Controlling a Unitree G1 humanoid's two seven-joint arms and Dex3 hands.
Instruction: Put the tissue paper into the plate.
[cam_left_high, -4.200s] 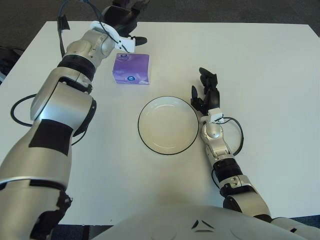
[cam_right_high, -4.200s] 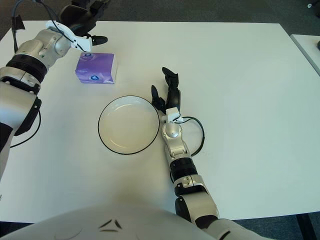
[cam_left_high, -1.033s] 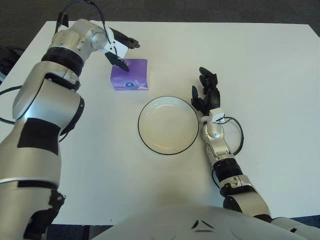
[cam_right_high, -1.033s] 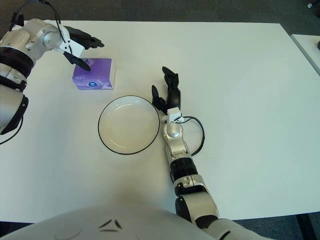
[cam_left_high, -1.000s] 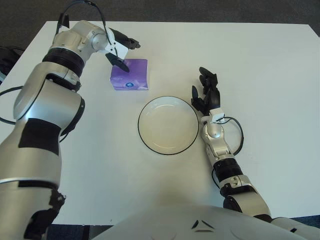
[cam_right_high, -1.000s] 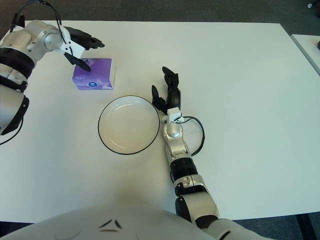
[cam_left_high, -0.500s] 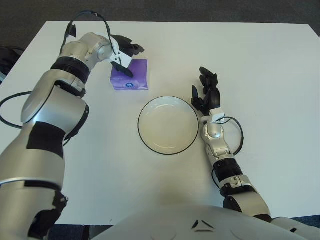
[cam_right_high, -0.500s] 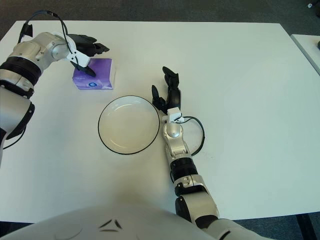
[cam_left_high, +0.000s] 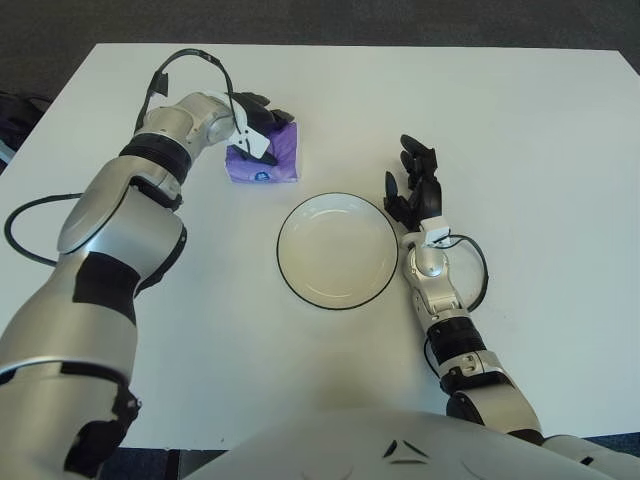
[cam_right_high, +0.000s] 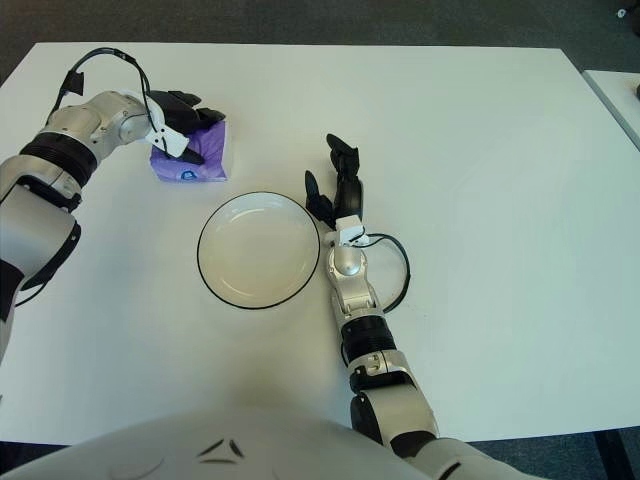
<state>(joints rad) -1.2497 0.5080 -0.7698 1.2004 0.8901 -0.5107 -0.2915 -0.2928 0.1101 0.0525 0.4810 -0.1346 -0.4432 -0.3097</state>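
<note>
- my left hand (cam_left_high: 258, 122) is in the upper left of the frame, its dark fingers (cam_right_high: 190, 104) curled over the top and far edge of the tissue paper (cam_left_high: 268, 160), clamped on the purple pack.
- the tissue paper sits on the white table (cam_left_high: 520, 120) up and to the left of the plate (cam_left_high: 338, 250), near its rim but apart from it; i can't tell whether the pack is lifted off the surface or resting on it.
- a round blue mark shows on the pack's near face, below my fingers.
- the plate is a pale round dish with a dark rim, in the middle of the frame, with nothing in it.
- my right hand (cam_left_high: 417, 186) shows just beside the plate's right edge, fingers relaxed, pointing toward the top of the frame and holding nothing.
- a thin black cable (cam_left_high: 478, 262) loops out from my right wrist on the table, right of the plate.
</note>
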